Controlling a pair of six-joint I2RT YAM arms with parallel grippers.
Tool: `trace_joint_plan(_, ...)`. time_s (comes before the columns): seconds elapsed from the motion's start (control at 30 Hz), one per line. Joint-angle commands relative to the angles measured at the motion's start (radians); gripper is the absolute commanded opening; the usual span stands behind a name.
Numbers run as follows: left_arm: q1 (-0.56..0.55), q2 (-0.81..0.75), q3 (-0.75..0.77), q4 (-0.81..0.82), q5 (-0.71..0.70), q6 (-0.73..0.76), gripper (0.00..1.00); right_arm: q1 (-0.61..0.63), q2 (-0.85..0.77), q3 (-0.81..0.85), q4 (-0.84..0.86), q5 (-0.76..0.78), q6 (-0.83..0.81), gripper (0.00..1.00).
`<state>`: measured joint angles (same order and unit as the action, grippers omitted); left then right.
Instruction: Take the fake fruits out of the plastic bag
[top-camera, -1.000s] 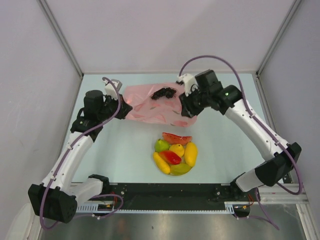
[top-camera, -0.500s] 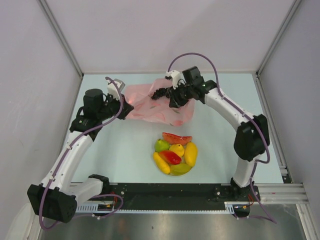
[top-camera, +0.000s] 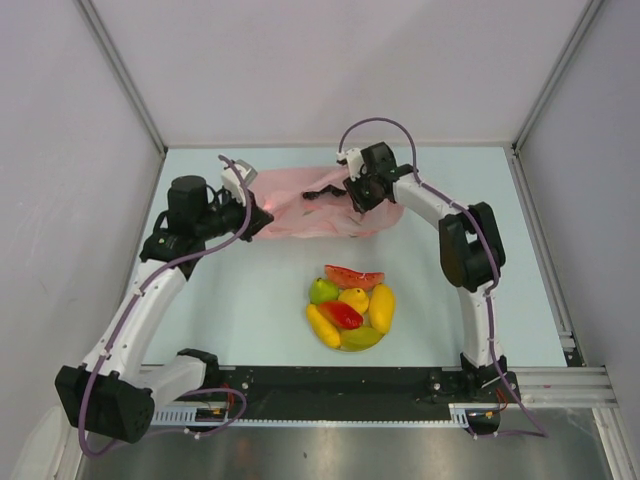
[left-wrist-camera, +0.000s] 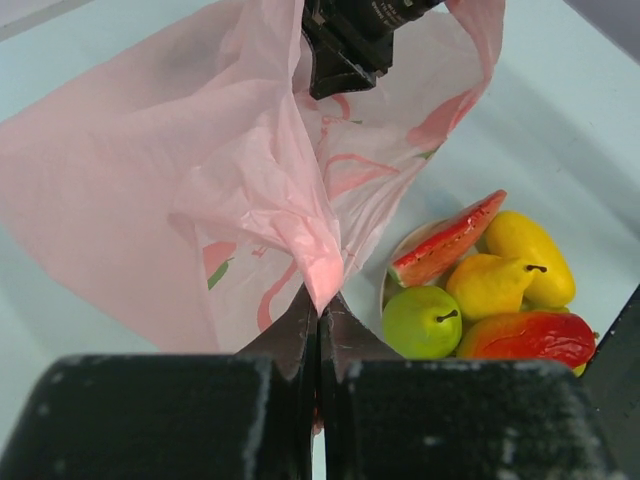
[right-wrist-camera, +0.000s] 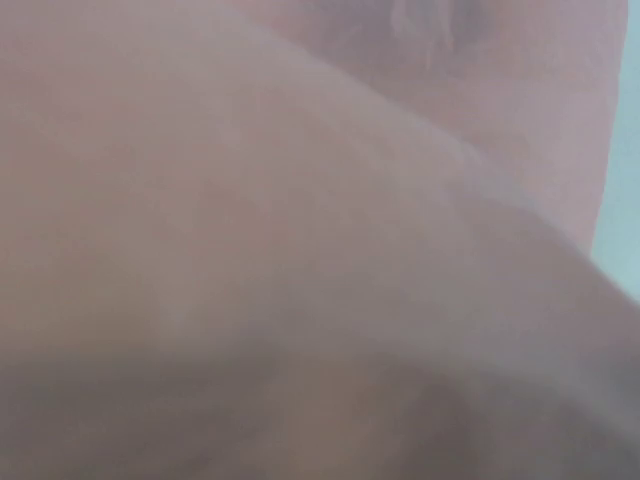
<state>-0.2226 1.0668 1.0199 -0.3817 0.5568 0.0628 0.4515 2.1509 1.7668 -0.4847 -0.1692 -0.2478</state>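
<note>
Now right gripper (top-camera: 348, 192), state unclear, shifted left; left gripper (left-wrist-camera: 318, 305) pinches plastic bag (left-wrist-camera: 150, 180).

A cream plate (left-wrist-camera: 410, 240) sits on the pale blue-green table (top-camera: 240, 300)

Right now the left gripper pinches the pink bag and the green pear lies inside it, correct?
No. The left gripper does pinch the pink bag, but the green pear lies outside it, beside the watermelon slice; the left wrist view shows this.
</note>
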Motion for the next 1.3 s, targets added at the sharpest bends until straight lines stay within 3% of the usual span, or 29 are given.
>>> trace_joint_plan(0.0, -0.004, 0.007, 0.077, -0.034, 0.09, 0.032, 0.01, -0.017, -0.057, -0.062, 0.015, 0.037, -0.149, 0.36)
trace_joint_plan(0.2, -0.004, 0.002, 0.106, -0.048, 0.192, 0.035, 0.0, -0.076, -0.203, -0.288, -0.032, 0.036, -0.168, 0.34)
trace_joint_plan(0.37, -0.001, 0.024, 0.141, -0.036, 0.209, -0.009, 0.0, -0.109, -0.292, -0.296, -0.02, -0.058, -0.183, 0.33)
trace_joint_plan(0.5, -0.001, 0.076, 0.125, 0.0, 0.175, -0.018, 0.09, -0.105, -0.244, -0.267, 0.026, -0.119, -0.165, 0.32)
trace_joint_plan(0.6, -0.001, 0.084, 0.115, 0.038, 0.14, -0.038, 0.09, -0.08, -0.208, -0.231, 0.047, -0.124, -0.143, 0.31)
trace_joint_plan(0.77, -0.012, 0.097, 0.114, 0.058, 0.011, -0.049, 0.0, -0.016, -0.169, -0.195, 0.11, -0.079, -0.122, 0.36)
trace_joint_plan(1.1, -0.109, 0.107, 0.112, 0.035, -0.123, 0.052, 0.0, -0.007, -0.094, -0.228, 0.455, 0.069, -0.194, 0.38)
trace_joint_plan(1.27, -0.169, 0.177, 0.186, 0.003, -0.139, 0.083, 0.0, -0.017, -0.02, -0.178, 0.44, 0.066, -0.234, 0.38)
